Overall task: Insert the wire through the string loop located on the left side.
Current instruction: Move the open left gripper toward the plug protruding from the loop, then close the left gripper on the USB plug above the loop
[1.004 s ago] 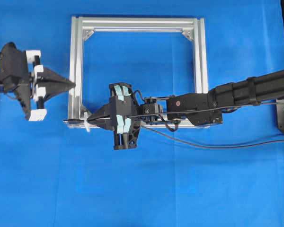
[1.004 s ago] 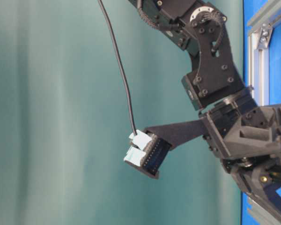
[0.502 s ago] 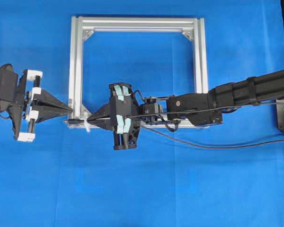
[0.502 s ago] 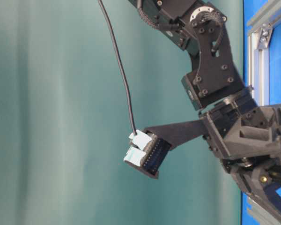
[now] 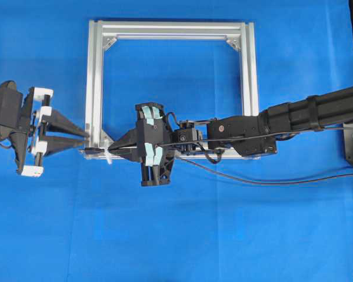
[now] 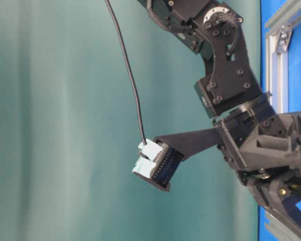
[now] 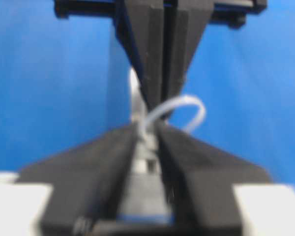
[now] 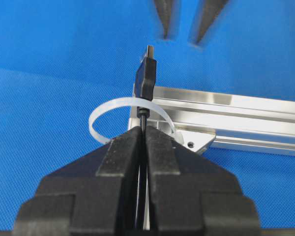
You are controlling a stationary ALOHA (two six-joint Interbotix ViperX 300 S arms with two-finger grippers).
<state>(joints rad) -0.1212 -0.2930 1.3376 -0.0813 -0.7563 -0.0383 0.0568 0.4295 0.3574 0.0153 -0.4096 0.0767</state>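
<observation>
My right gripper [image 5: 110,150] is shut on the wire [image 8: 145,117] just behind its dark plug [image 8: 145,78], at the frame's lower left corner. The wire runs through the white string loop [image 8: 113,106], and the plug sticks out beyond the band. From the right gripper the wire [image 5: 253,178] trails off to the right over the cloth. My left gripper [image 5: 86,137] faces the plug from the left, open; its two fingers [image 8: 164,19] stand just past the plug tip. In the blurred left wrist view the right gripper's shut fingertips show in the gap of the left gripper [image 7: 148,135], with the loop [image 7: 189,104] in front.
The square silver aluminium frame [image 5: 170,29] lies flat on the blue cloth, and the right arm [image 5: 294,117] crosses its lower bar. In the table-level view a black cable [image 6: 128,75] hangs down to a white-taped block beside the arm.
The left gripper turned and came down toward the frame's lower left corner, then its fingers parted from shut to open. The right gripper and the wire stayed put.
</observation>
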